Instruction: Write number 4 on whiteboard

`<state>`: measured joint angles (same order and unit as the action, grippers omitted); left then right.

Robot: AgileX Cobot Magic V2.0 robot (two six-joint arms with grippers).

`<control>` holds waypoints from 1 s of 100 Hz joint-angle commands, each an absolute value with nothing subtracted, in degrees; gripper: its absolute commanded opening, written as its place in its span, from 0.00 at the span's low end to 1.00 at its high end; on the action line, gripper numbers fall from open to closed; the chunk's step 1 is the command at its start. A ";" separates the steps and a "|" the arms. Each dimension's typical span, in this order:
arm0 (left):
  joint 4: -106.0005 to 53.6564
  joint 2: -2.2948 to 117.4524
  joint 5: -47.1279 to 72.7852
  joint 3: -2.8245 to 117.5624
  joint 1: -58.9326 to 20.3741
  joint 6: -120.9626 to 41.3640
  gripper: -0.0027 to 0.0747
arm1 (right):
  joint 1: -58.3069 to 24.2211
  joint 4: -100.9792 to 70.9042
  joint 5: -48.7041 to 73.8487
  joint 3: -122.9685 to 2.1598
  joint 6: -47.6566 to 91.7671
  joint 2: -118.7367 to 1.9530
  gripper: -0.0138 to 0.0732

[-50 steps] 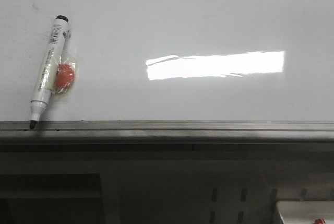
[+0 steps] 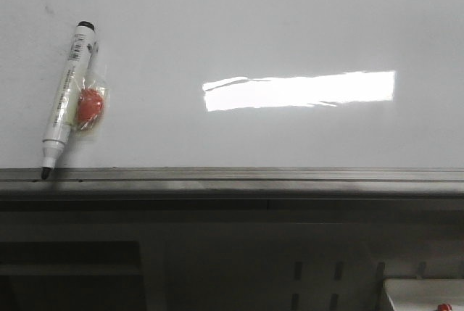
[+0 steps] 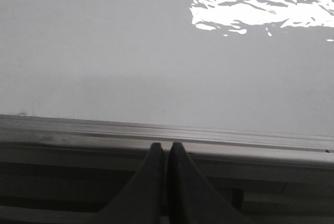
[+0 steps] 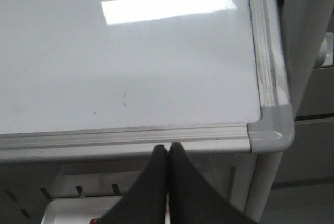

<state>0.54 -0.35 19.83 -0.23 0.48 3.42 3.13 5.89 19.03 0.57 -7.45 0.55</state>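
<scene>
Only one whiteboard (image 2: 254,28) is in view, filling the upper part of the front frame, with its grey rail (image 2: 239,177) running across just below the middle. No drawn 4 shows on it in any view; the surface carries one bright rectangular glare (image 2: 299,90) right of centre and a few faint specks.

One marker (image 2: 67,95) lies on the board at the upper left of the front frame, tilted, its black tip (image 2: 46,173) uncapped and touching the rail, its dark end up. A barcode-like label sits near that upper end, too small to read. One red round piece (image 2: 90,104) in a clear wrapper is pressed against the marker's right side, about halfway along it.

Two grippers appear, one per wrist view. The left gripper (image 3: 167,153) at bottom centre has its fingers pressed together with nothing between them, tips over the rail. The right gripper (image 4: 168,153), also bottom centre, is likewise closed and empty, tips over the rail near the board's rounded corner (image 4: 269,127).

At the lower right of the front frame sits the edge of a pale tray (image 2: 417,289) with a small red item (image 2: 444,307) in it, mostly cut off.
</scene>
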 commanded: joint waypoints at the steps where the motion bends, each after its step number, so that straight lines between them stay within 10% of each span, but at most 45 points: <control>1: 0.00 -1.83 17.13 -2.19 0.67 3.96 0.01 | 3.39 5.89 18.07 1.94 -7.46 1.42 0.08; 100: 0.61 -1.83 17.01 -2.19 0.67 3.96 0.01 | 3.39 5.89 18.07 1.94 -7.46 1.42 0.08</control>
